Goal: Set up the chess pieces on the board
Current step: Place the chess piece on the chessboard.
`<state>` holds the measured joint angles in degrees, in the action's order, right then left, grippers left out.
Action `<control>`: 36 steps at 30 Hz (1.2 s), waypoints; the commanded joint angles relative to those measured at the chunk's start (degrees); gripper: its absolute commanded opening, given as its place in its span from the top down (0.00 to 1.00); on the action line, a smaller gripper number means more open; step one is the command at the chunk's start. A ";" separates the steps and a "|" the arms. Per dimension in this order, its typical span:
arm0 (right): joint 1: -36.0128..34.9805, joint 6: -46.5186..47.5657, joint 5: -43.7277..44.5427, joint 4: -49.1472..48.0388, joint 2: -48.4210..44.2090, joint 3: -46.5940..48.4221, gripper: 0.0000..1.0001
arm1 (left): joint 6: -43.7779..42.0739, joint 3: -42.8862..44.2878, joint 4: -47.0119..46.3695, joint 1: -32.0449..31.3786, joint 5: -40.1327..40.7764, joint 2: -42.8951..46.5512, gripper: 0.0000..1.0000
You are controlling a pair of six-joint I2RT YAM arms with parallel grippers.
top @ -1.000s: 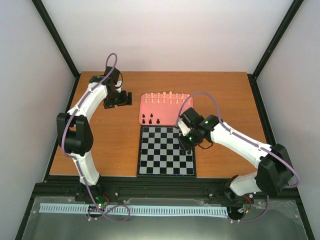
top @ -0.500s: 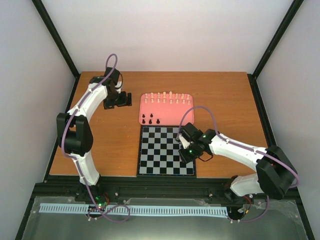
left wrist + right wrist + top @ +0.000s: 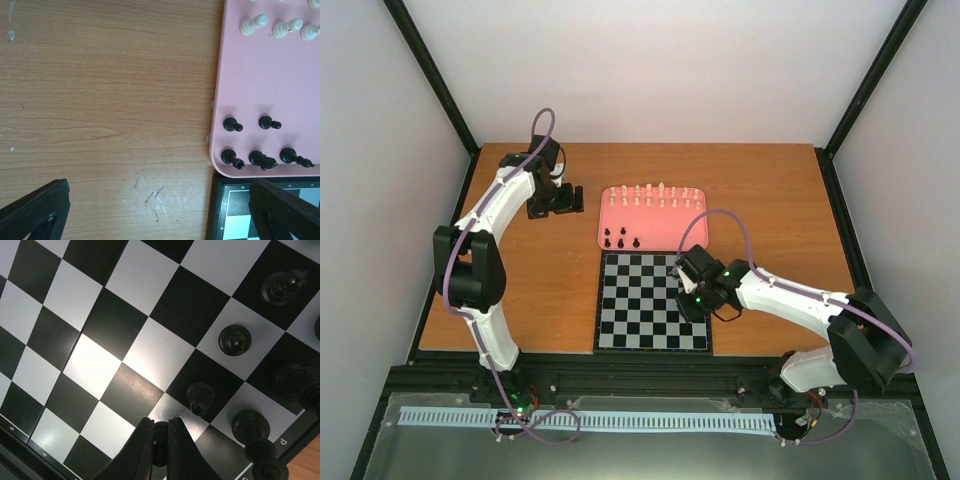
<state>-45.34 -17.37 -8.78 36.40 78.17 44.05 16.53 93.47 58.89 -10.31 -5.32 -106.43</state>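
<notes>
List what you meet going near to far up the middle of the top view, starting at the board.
Board → tray, near rim → black pieces → cream-white pieces.

Black-and-white checked board (image 3: 635, 312), pink tray (image 3: 662, 226) (black pieces (image 3: 230, 124))

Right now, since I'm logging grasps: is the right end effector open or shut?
Shut on a black piece: the right end effector shows its fingers nearly touching, the piece wedged between them.
</notes>
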 commanded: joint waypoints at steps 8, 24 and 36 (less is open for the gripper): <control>-0.54 -0.19 0.63 -0.53 1.03 -0.56 0.97 | 0.58 -0.08 -0.65 0.02 0.17 1.91 0.00; -0.54 0.18 1.07 0.49 3.05 -0.11 0.88 | 0.52 0.11 -0.48 0.02 0.30 2.01 0.00; -0.70 1.33 0.42 5.15 -0.45 4.98 0.70 | 0.51 0.36 -0.36 0.02 0.18 2.05 0.00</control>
<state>-45.41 -16.88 -8.14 38.79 80.66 44.93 16.53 93.34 58.78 -10.31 -5.32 -106.43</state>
